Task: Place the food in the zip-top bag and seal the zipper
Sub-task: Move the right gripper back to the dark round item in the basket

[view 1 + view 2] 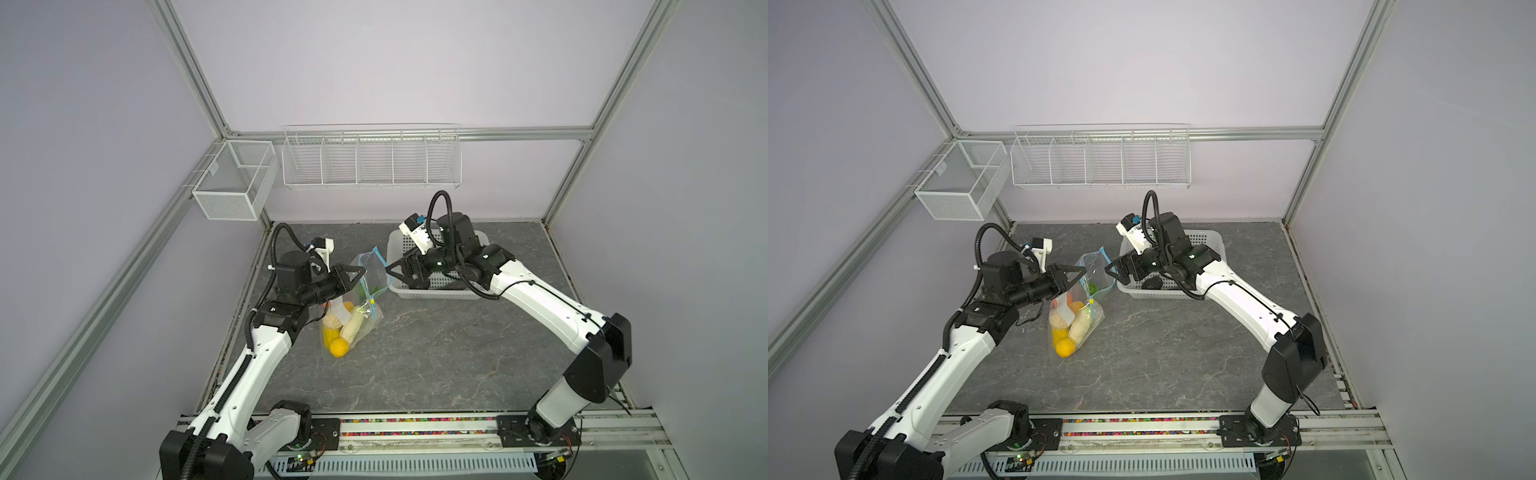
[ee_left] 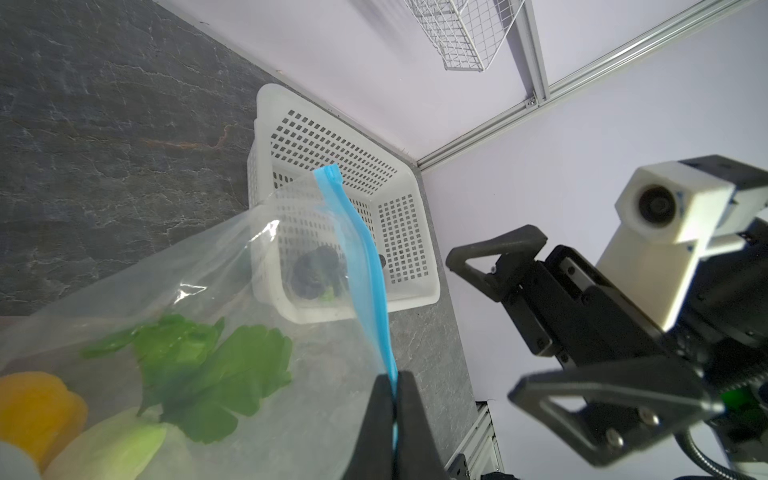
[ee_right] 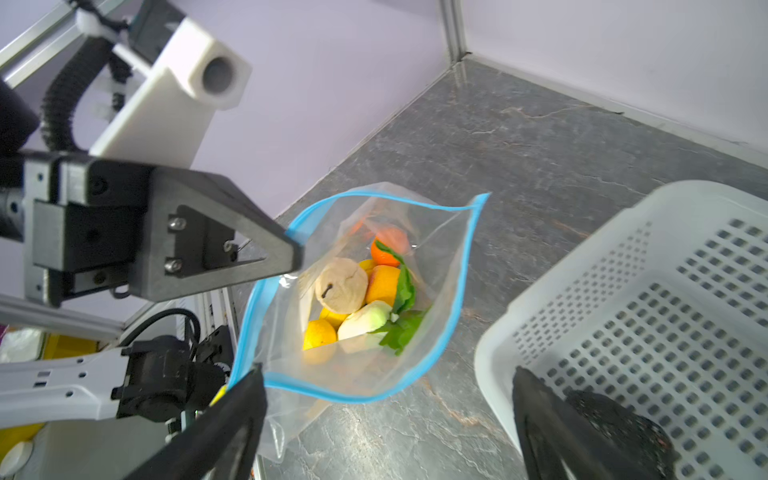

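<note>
The clear zip-top bag [image 1: 365, 286] [image 1: 1088, 286] rests on the table with its mouth lifted. Its mouth gapes open in the right wrist view, ringed by the blue zipper [image 3: 453, 316] [image 2: 365, 249]. The yellow slider [image 1: 372, 300] [image 1: 1091, 300] sits on that strip. Food [image 3: 353, 291] [image 1: 338, 332] lies inside: lemons, an orange, greens [image 2: 216, 357], pale vegetables. My left gripper [image 1: 360, 272] [image 1: 1083, 272] [image 2: 394, 380] is shut on the zipper edge. My right gripper [image 1: 397, 264] [image 1: 1115, 266] [image 3: 388, 374] hangs open between bag and basket, holding nothing. A dark avocado [image 3: 615, 419] [image 2: 318, 272] lies in the basket.
The white perforated basket [image 1: 432, 293] [image 1: 1167, 293] [image 3: 623, 291] stands at the back right, right beside the bag. A wire rack [image 1: 370, 158] and a mesh box [image 1: 232, 183] hang on the back and left walls. The arms' rail [image 1: 415, 432] runs along the front.
</note>
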